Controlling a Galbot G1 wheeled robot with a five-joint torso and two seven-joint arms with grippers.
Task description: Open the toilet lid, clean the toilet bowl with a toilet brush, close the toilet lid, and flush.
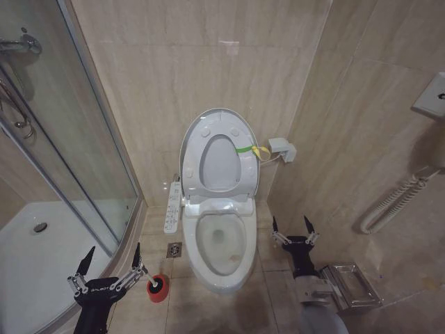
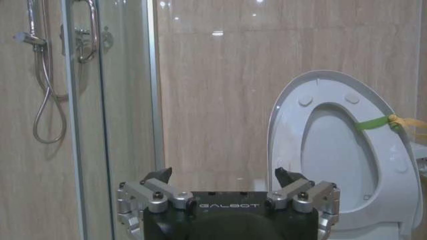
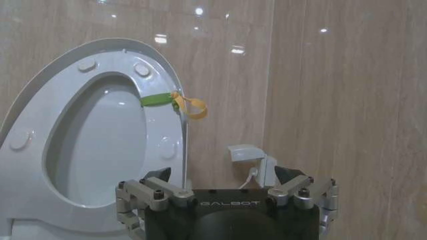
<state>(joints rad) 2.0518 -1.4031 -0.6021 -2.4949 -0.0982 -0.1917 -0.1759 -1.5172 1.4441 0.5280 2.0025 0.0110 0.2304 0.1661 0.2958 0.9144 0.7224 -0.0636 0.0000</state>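
While the toilet lid [image 1: 221, 120] stands raised against the wall, the head view shows the toilet bowl [image 1: 221, 245] uncovered, the left gripper [image 1: 111, 263] spread empty beside the toilet brush [image 1: 157, 286], and the right gripper [image 1: 292, 226] spread empty right of the bowl. From each wrist view, that gripper's jaws gape empty before the upright lid.

head camera looks down from above; both wrist cameras (low, level) share the raised toilet lid [image 1: 217, 132].
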